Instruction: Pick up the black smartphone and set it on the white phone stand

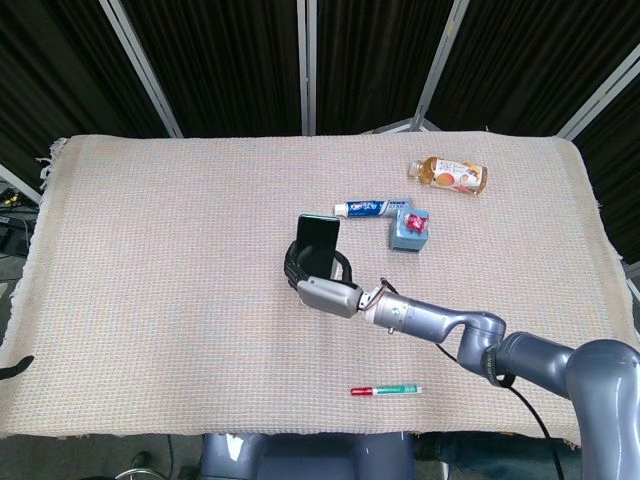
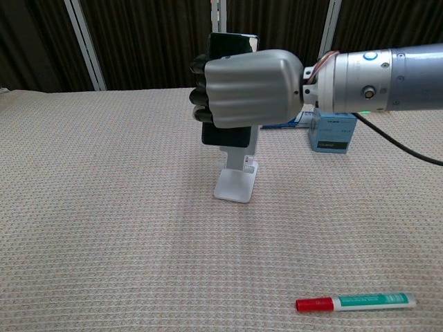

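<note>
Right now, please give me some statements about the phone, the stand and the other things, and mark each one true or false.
1. The right hand holds the phone. True.
2. The phone lies flat on the cloth. False: it is upright in the hand, over the stand.
3. The marker lies nearer the robot than the stand. True.
4. The bottle stands upright. False: it lies on its side.
5. The toothpaste touches the marker. False: they lie far apart.
</note>
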Available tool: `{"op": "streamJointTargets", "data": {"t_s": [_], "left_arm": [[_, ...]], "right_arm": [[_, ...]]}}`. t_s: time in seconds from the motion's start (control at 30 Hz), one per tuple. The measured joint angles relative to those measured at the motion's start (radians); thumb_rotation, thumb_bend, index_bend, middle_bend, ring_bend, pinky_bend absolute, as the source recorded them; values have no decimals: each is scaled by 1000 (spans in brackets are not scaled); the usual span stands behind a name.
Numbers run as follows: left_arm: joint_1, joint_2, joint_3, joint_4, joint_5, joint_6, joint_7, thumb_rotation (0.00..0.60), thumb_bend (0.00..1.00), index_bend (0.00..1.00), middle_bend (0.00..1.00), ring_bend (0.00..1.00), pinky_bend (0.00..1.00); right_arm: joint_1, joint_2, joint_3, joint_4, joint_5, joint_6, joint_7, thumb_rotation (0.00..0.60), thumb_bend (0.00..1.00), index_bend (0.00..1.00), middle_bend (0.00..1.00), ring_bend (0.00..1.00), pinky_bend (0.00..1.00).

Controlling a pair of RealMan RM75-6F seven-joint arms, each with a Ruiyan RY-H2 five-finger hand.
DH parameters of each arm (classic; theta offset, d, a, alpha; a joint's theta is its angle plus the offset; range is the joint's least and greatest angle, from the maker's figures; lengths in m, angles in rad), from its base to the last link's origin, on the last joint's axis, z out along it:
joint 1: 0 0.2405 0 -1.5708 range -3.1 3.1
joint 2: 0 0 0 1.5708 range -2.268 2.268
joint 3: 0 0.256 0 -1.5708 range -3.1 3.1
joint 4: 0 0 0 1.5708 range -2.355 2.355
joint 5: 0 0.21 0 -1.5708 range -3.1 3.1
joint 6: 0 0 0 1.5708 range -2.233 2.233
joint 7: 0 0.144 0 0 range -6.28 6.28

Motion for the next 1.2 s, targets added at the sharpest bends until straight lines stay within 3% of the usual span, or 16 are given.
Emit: {"op": "streamJointTargets", "data": {"t_s": [0.53, 1.03, 1.2], "left_arm": [[-5, 1, -3, 4, -6, -10, -8, 600, 0, 0, 0, 0, 0], [-7, -2, -2, 3, -11, -14, 1, 600, 0, 0, 0, 0, 0], [-8, -3, -3, 4, -14, -15, 2, 600, 0, 0, 0, 0, 0]], "right_arm": [[-50, -65, 37, 11, 117, -110, -183, 600, 197, 504, 482, 455, 336], [-83, -115, 29, 26, 146, -96, -204, 600, 194, 481, 462, 455, 336], [-87, -129, 26, 37, 148, -89, -199, 600, 188, 427, 440, 455, 336]]}}
